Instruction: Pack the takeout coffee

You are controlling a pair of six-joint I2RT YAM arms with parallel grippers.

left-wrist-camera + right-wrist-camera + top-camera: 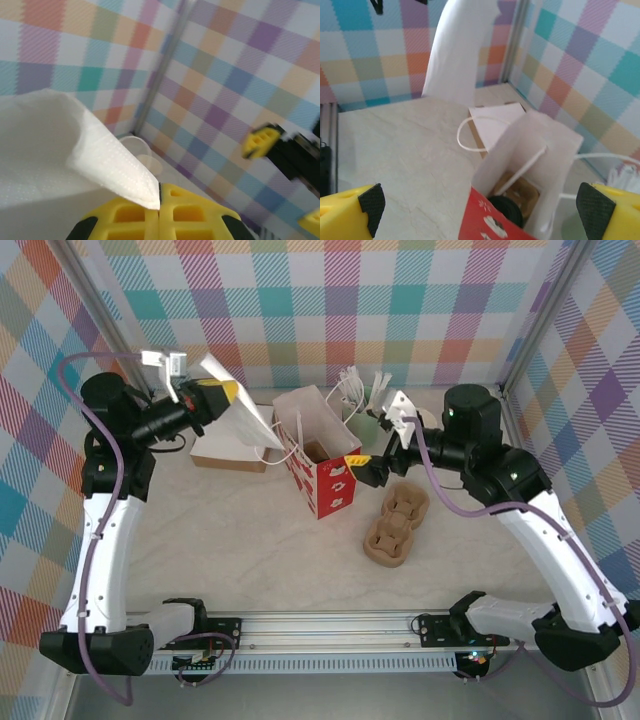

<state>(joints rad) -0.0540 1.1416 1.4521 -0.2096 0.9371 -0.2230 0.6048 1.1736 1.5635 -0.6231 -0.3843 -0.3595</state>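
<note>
The takeout coffee shows as a round black lid (506,210) deep inside the upright red-and-white paper bag (322,475), next to a brown cardboard carrier (522,190). My right gripper (364,468) is open beside the bag's right rim. In the right wrist view its yellow fingertips (350,210) stand wide either side of the bag's mouth (530,150), with nothing between them. My left gripper (205,395) is raised at the back left and shut on a white paper napkin (238,412). The left wrist view has the napkin (75,165) pinched between the closed yellow fingers (190,215).
One brown moulded two-cup carrier lies on the table right of the bag. A pale green pot of white stirrers (362,410) stands behind the bag. A low brown box of white napkins lies at the back left. Checked walls enclose the table.
</note>
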